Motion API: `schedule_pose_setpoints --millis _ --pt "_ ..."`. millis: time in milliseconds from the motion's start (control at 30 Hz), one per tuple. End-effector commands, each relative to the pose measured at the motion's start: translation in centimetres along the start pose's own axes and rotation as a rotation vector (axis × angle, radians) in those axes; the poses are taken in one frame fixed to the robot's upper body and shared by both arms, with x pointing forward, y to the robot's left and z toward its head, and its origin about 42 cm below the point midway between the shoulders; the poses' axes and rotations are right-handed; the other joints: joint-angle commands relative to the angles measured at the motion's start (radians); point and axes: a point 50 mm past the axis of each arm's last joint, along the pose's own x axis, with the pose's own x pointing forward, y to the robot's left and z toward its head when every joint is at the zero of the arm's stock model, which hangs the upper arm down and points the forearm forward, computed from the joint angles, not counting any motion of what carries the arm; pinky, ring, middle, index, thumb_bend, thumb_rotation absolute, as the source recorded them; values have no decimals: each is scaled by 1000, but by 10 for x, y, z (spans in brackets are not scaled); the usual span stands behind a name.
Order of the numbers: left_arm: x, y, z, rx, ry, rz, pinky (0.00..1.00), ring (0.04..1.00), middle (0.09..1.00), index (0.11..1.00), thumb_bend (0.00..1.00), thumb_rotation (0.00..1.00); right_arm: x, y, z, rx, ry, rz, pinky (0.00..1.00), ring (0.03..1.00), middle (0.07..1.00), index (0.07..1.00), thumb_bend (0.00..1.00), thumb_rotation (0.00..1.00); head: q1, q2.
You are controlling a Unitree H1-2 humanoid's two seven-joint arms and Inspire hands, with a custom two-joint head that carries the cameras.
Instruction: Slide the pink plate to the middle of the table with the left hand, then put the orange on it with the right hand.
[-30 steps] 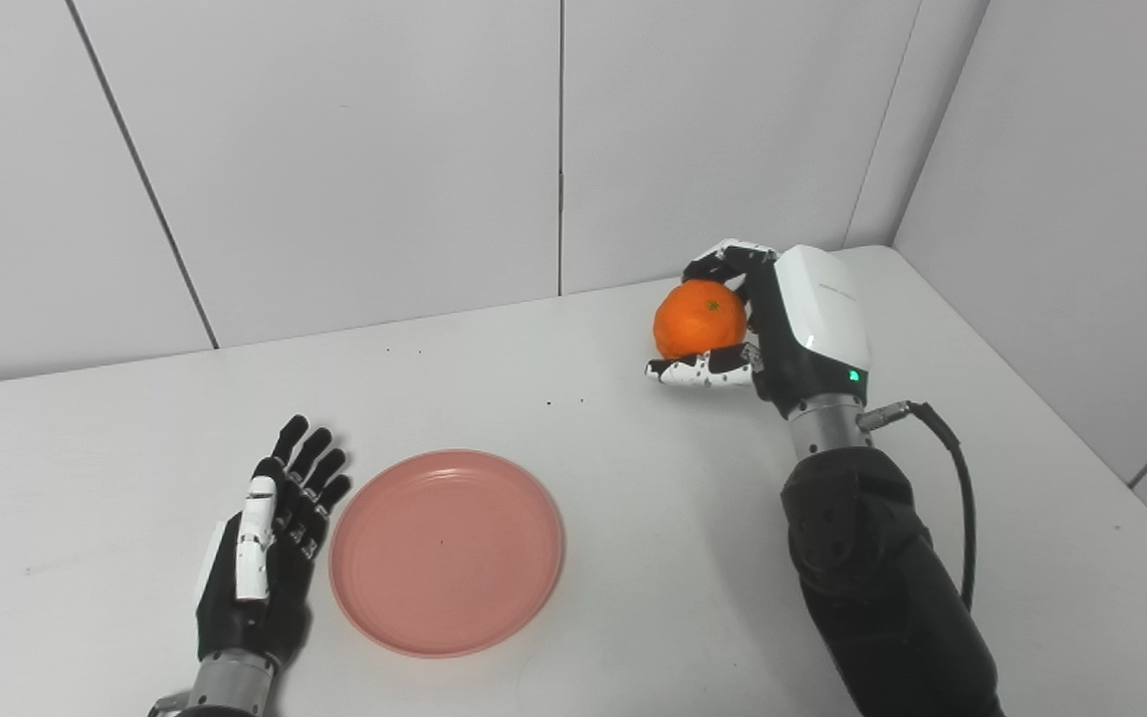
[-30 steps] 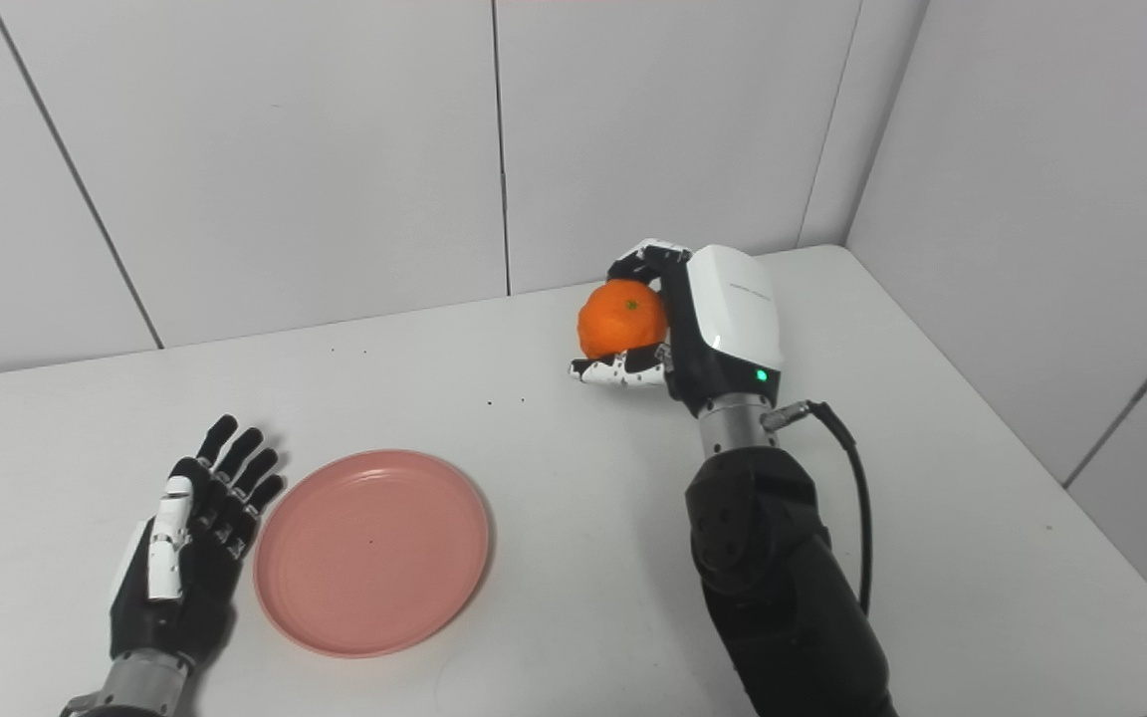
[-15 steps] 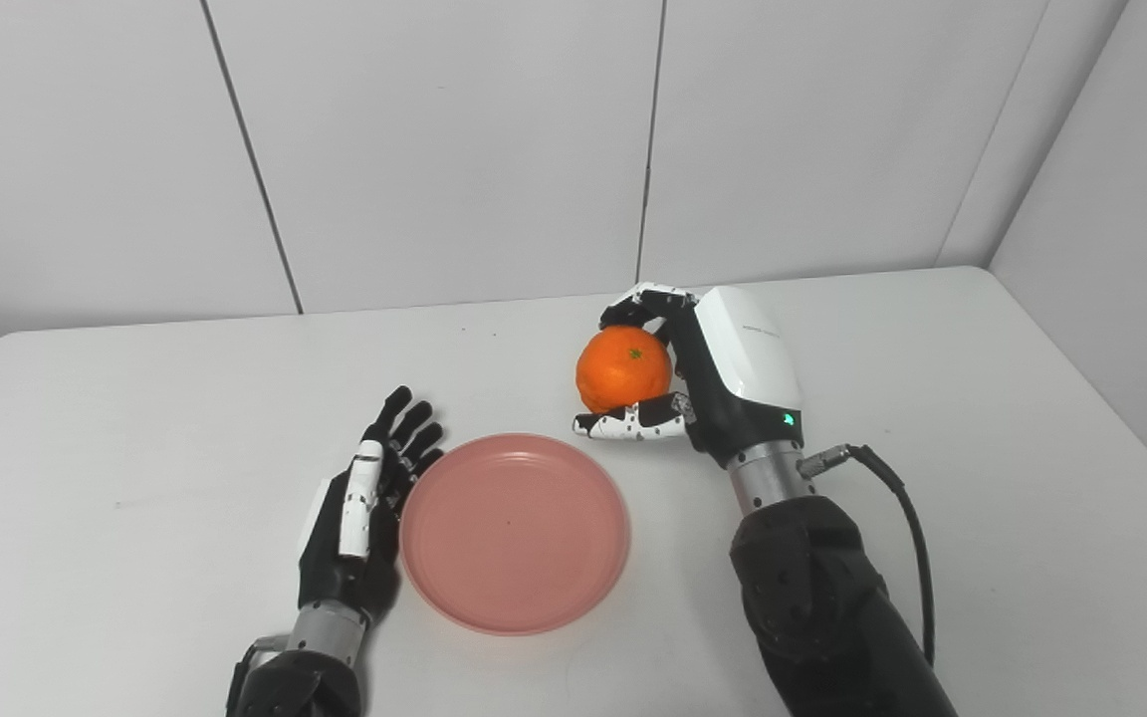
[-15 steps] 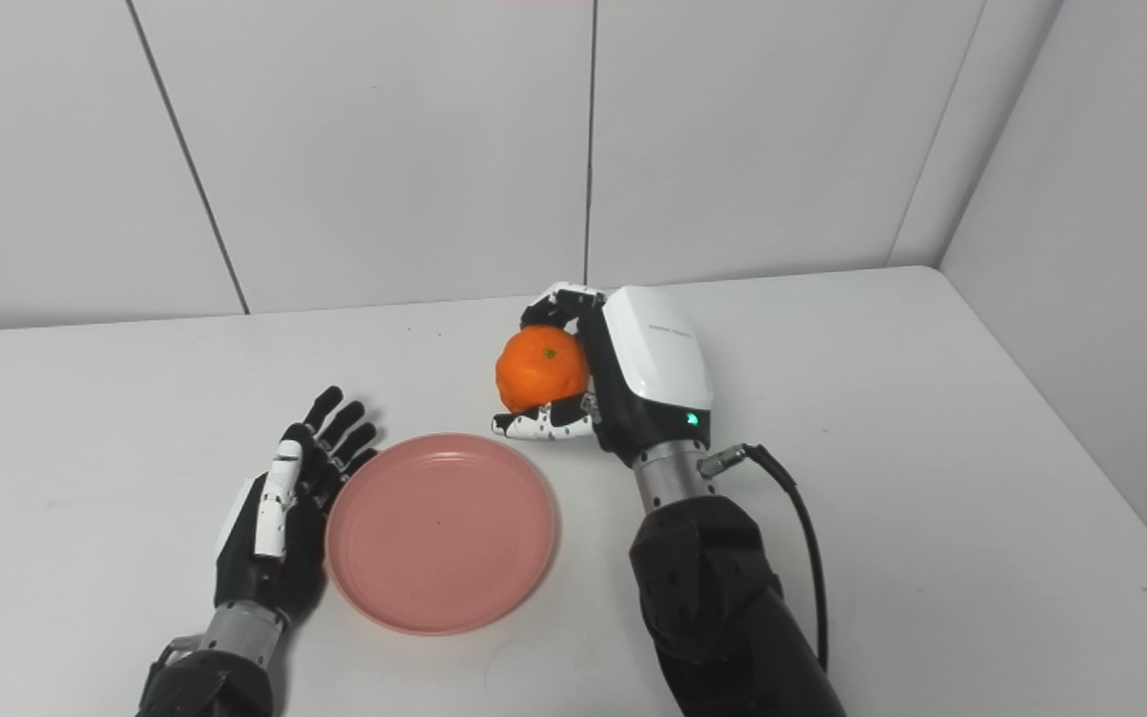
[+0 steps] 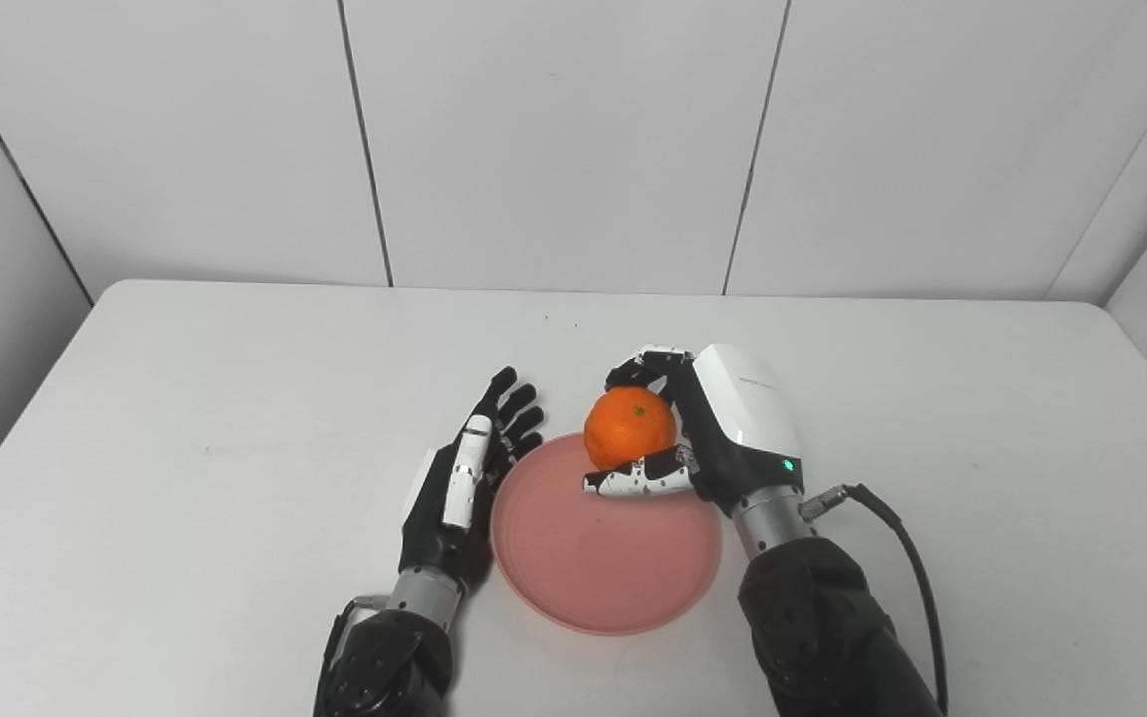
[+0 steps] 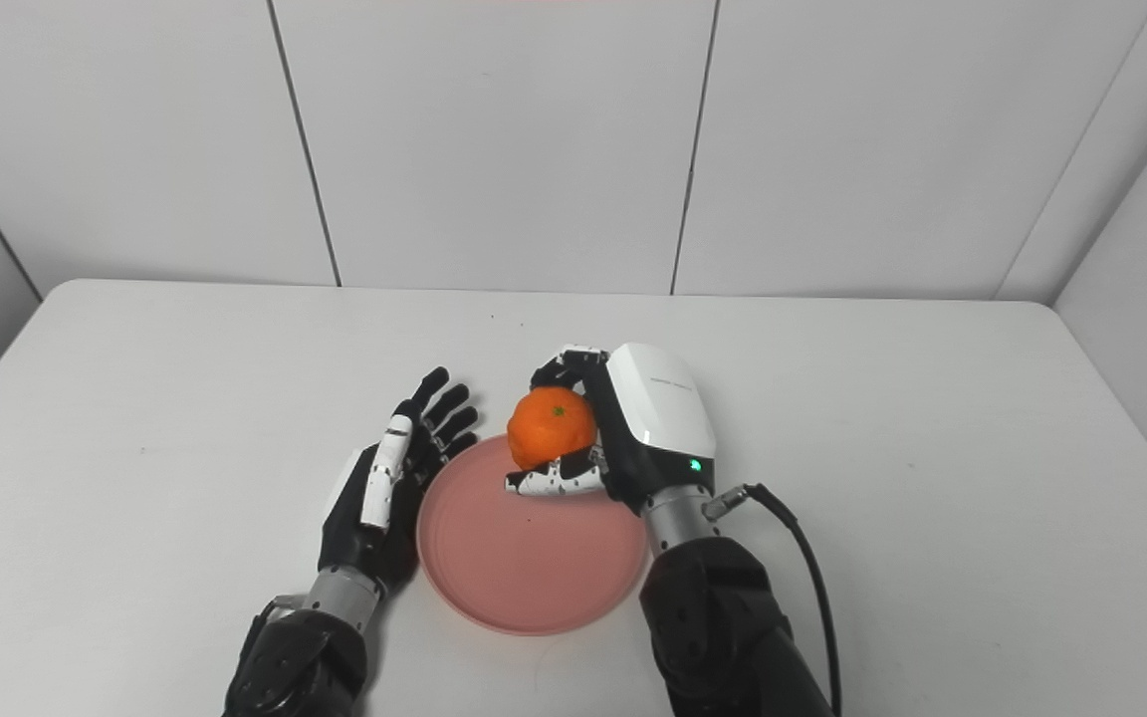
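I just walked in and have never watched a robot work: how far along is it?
The pink plate already sits near the middle of the table, with the open left hand against its edge. The right hand holds the orange above the plate's far rim. Left to do: lower it and let go.

You cannot see part of the far rim of the pink plate [image 5: 605, 568]: the orange [image 5: 630, 428] and the right hand [image 5: 708, 438] cover it. Both forearms run off the bottom edge. Whether the left hand [image 5: 461, 488] touches the plate's rim (they sit very close) cannot be told.
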Motion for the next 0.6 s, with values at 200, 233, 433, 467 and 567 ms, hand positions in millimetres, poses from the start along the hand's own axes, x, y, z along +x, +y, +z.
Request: schedule_pose_setpoints --millis 200,233,433,467,567 --pt "-7 -7 -22 -18 94 32 892 908 918 904 393 1000 10 5 6 2 -89 5 223 324 433 489 516 136 24 -4" --pt "-6 -7 -22 -19 92 34 891 906 915 900 391 1000 9 7 5 1 -87 12 213 311 422 489 516 136 25 -4" --pt "-5 -8 -23 -24 88 37 892 909 921 904 379 1000 10 15 -1 -8 -73 38 168 259 374 489 516 133 29 -1" --pt "-5 -8 -23 -24 88 38 893 909 921 904 379 1000 10 16 -2 -8 -74 41 169 261 375 489 516 133 29 -1" --pt "-5 -8 -23 -24 85 46 896 913 925 907 376 1000 10 21 -5 -15 -68 54 175 265 376 489 516 133 26 0"
